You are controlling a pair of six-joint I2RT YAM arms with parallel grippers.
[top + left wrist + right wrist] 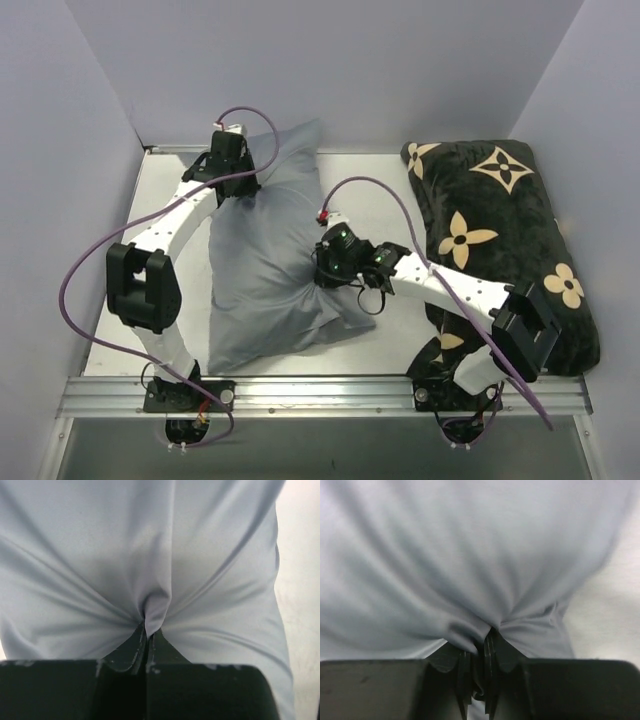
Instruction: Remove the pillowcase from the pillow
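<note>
Simultaneously, the left tool was clamped on a fold of the grey pillowcase at its far edge; the right tool pinched its fabric at the right side.

Plump pillow, in pale grey pillowcase, lying on left half of table — fabric puckered at two spots

White-shelled left arm, matching right arm, blocky black joints, looping purple cables, black left hand, black right hand
</note>
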